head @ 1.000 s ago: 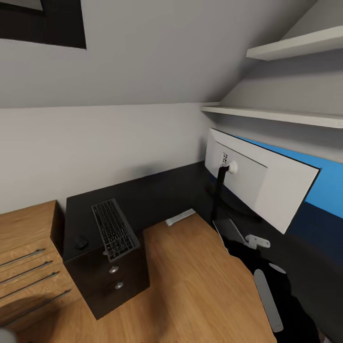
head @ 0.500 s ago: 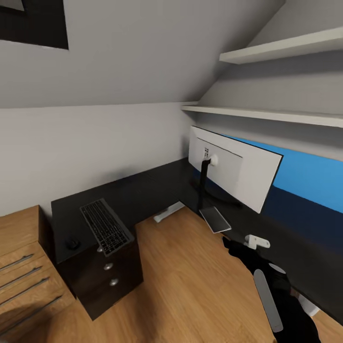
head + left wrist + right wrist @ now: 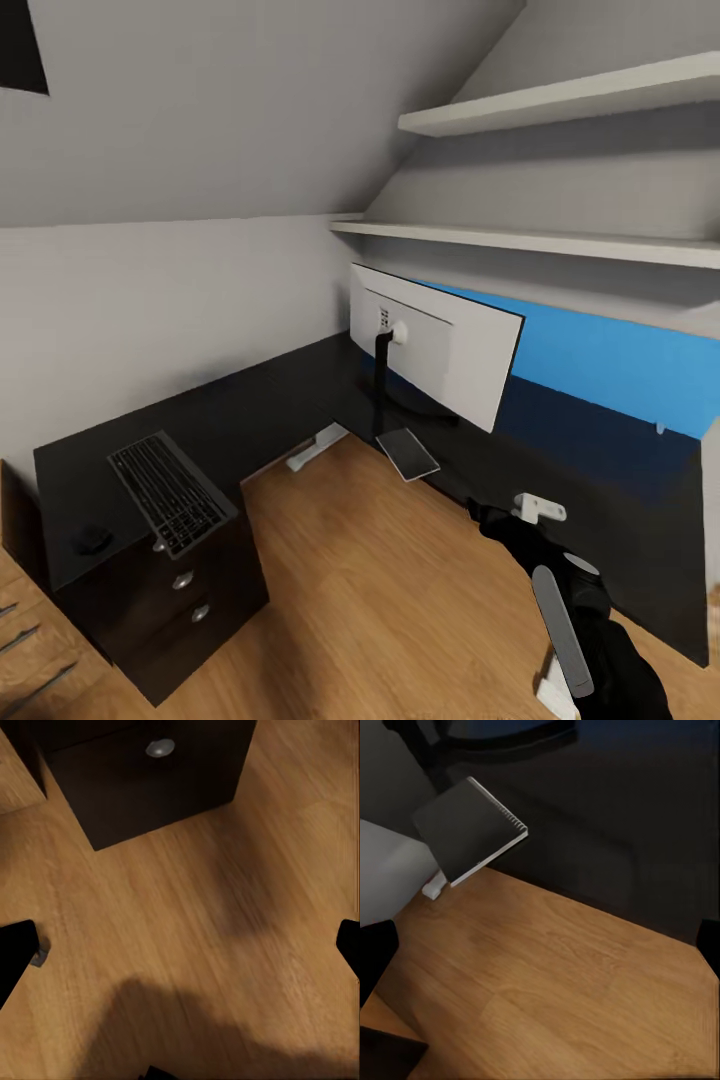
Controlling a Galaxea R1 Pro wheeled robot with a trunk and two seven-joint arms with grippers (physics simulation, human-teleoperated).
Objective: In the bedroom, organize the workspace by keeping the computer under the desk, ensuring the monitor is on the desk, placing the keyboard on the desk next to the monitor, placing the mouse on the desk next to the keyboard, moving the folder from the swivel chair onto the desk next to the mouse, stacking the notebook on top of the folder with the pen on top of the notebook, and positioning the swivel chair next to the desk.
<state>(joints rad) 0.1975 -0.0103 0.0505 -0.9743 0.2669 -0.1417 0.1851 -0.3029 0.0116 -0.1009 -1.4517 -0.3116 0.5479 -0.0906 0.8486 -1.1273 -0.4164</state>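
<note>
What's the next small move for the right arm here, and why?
Probably ease the open right tool toward the notebook: it juts over the desk edge beside the monitor stand, and the tool holds nothing.

The head view looks forward and down from high over the L-shaped counter [image 3: 300,385] and wood floor [image 3: 380,590]. The left wrist view faces down, close over the floor by the drawer unit [image 3: 150,776]. The right wrist view looks down at the notebook [image 3: 469,829] on the counter's edge, which the head view shares.
</note>
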